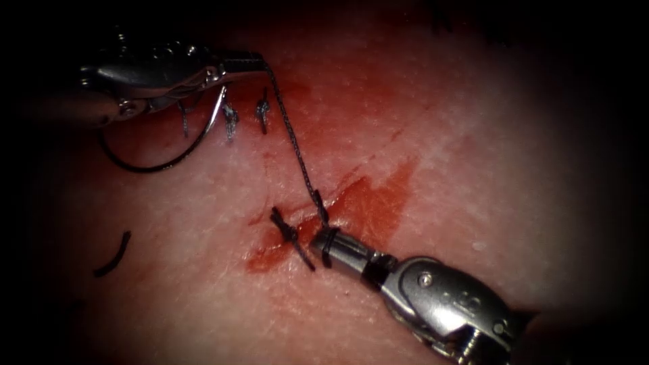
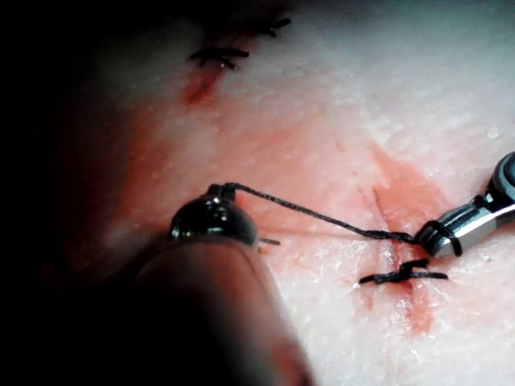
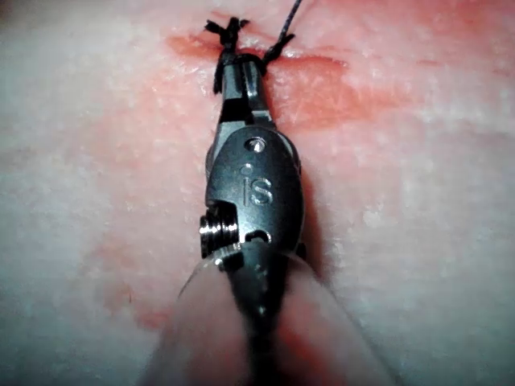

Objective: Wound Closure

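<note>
At the cut [image 1: 318, 230], right tool [image 1: 326, 243] pinches thread [image 1: 294, 145] beside a tied stitch [image 1: 292, 236]; left tool [image 1: 253, 63] clamps its far end, needle [image 1: 169, 159] dangling free of tissue [image 1: 473, 169]. Four stitches placed; this knot looks unfinished.

2 tools: left tool [image 1: 251, 63], right tool [image 1: 323, 240]. 1 needle [image 1: 169, 159], 1 thread [image 1: 292, 138]. 1 cut end of thread [image 1: 113, 255] on the tissue [image 1: 473, 169]
</note>
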{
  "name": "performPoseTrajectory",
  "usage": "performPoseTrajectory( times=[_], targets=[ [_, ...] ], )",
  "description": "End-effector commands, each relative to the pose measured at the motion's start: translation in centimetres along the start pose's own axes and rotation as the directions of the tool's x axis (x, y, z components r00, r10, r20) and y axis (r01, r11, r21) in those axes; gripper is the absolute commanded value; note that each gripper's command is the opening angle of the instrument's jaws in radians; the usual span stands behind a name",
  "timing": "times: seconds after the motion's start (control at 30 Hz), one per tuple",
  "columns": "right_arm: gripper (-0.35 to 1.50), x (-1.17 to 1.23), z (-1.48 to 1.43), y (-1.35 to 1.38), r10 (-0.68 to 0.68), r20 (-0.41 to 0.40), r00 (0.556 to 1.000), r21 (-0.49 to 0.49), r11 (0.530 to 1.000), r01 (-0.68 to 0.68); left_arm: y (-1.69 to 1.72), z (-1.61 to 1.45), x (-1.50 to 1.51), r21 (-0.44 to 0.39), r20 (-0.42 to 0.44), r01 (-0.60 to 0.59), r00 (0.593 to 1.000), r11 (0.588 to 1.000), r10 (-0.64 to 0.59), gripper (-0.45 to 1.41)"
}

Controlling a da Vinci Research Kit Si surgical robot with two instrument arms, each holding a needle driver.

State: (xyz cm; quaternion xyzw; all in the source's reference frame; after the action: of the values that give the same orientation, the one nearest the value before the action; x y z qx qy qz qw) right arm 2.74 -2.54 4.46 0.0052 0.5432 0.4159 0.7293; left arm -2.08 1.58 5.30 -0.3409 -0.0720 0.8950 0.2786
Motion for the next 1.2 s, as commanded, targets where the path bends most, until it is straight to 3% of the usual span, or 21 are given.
performPoseTrajectory(
  times=[0.03, 0.37, 0.53, 0.9, 1.2],
  targets=[
    [-0.35, -0.03, 0.05, -0.01, -0.027, -0.003, 1.000, -0.006, 1.000, 0.027, 0.01, 0.08, 0.00, 0.002, -0.002, 0.003, 1.000, 1.000, -0.003, -0.45],
    [-0.35, -0.01, 0.06, 0.00, -0.224, -0.002, 0.975, -0.048, 0.973, 0.224, -0.26, -0.03, 0.19, 0.103, -0.064, 0.021, 0.998, 0.994, -0.015, -0.45],
    [-0.35, 0.00, 0.04, -0.03, -0.312, 0.020, 0.950, -0.039, 0.949, 0.313, -0.38, -0.02, 0.22, 0.158, -0.049, 0.028, 0.999, 0.987, -0.020, -0.45],
    [-0.35, -0.01, -0.08, -0.15, -0.358, 0.016, 0.933, -0.024, 0.933, 0.359, -0.60, -0.05, 0.18, 0.235, -0.092, 0.045, 0.995, 0.971, -0.024, -0.45],
    [-0.35, -0.05, -0.47, -0.28, -0.365, 0.000, 0.931, 0.004, 0.931, 0.365, -0.71, -0.07, 0.10, 0.267, -0.080, 0.014, 0.997, 0.964, 0.008, -0.45]
  ],
)
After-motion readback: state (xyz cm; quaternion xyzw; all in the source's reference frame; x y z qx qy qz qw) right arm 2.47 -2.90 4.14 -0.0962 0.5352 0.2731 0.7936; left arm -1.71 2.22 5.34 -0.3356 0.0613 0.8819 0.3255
